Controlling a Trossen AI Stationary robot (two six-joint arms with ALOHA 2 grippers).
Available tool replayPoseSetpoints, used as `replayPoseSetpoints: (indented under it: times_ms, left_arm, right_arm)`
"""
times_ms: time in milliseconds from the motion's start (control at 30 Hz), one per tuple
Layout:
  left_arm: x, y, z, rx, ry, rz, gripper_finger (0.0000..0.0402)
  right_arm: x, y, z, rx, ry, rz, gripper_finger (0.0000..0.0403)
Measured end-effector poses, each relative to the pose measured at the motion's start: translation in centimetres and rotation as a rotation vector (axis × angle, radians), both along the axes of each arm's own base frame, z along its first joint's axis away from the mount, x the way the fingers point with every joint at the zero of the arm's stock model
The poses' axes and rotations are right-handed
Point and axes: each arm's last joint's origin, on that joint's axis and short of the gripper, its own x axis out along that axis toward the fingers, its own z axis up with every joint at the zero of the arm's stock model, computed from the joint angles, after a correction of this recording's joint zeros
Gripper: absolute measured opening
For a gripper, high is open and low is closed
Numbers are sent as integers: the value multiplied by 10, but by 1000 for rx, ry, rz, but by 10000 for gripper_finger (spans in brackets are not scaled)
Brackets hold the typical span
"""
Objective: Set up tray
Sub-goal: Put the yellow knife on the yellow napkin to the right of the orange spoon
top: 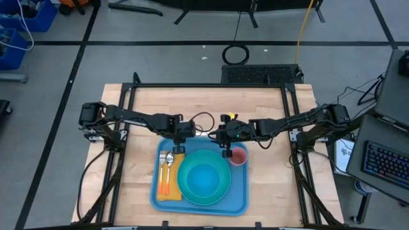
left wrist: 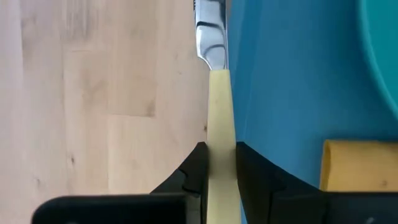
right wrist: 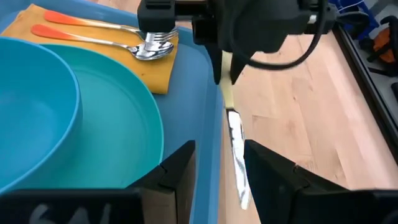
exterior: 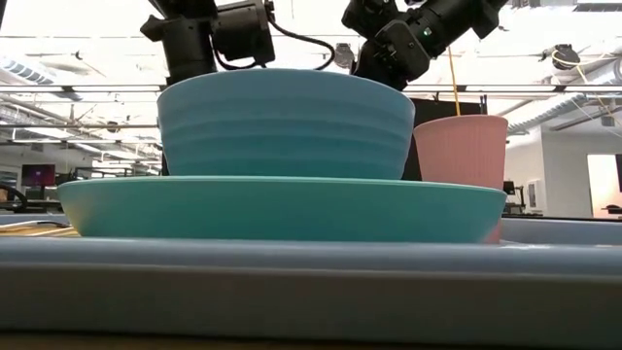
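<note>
Bare wooden table point(top: 268, 185) beyond tray point(top: 239, 191) rim, knife point(right wrist: 235, 146) alongside.

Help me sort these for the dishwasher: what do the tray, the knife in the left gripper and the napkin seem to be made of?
Tray: likely plastic, smooth blue with a moulded, rounded rim. Knife, held in the left gripper: shiny blade looks like metal; the matte pale-yellow handle is probably plastic. Napkin: orange, flat and folded with a soft matte look, cloth or paper; I cannot tell which.
</note>
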Motion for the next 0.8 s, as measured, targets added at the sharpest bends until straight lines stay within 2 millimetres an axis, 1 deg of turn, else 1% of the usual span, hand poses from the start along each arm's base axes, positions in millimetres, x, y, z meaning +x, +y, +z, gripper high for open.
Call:
replayPoseSetpoints:
  times_ms: [200, 333, 533, 667, 800]
  left_arm:
    - [-5, -5, 1, -34, 6, 165, 58]
    - [-8, -17, 0, -60, 24, 255, 58]
    - [-10, -43, 0, -101, -14, 405, 58]
    - [-19, -59, 7, -68, -48, 526, 58]
    - [-30, -80, 9, 4, -107, 653, 58]
  right_arm:
    - [0, 0, 0, -2, -2, -2, 125]
    - [0, -1, 0, -15, 0, -16, 125]
    - [-1, -4, -1, -74, 13, -99, 125]
    - [-1, -4, -1, -73, 11, -112, 125]
    - [0, -4, 1, -48, -19, -130, 125]
